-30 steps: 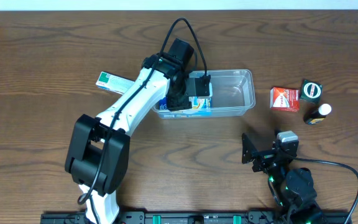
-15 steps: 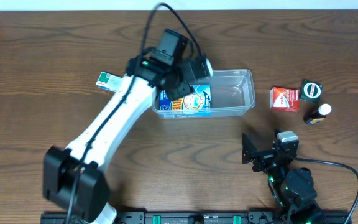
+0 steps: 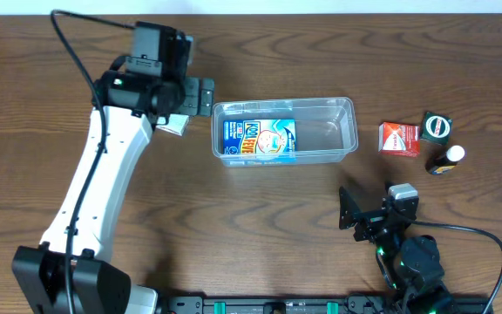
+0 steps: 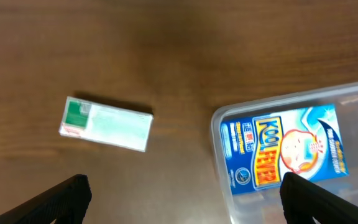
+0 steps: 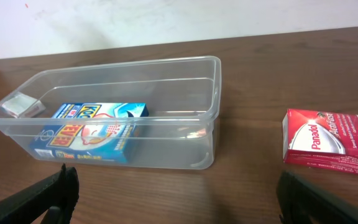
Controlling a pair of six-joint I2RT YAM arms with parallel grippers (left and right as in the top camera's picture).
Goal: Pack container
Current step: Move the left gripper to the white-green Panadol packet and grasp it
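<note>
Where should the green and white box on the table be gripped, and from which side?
Across its two long edges, near the middle, coming straight down. The green and white box lies flat, long and narrow, with bare table all round, so open jaws can straddle its short width.

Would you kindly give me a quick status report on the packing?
Left gripper open, empty, by green-white box. Right gripper open, empty. Container holds blue box; red box outside. Nothing blocking container.

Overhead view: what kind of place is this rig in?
Likely a robot test bench, not a home: bare dark wood-grain table, white-and-black robot arm based at its near edge, plain white wall behind the clear plastic tub.
</note>
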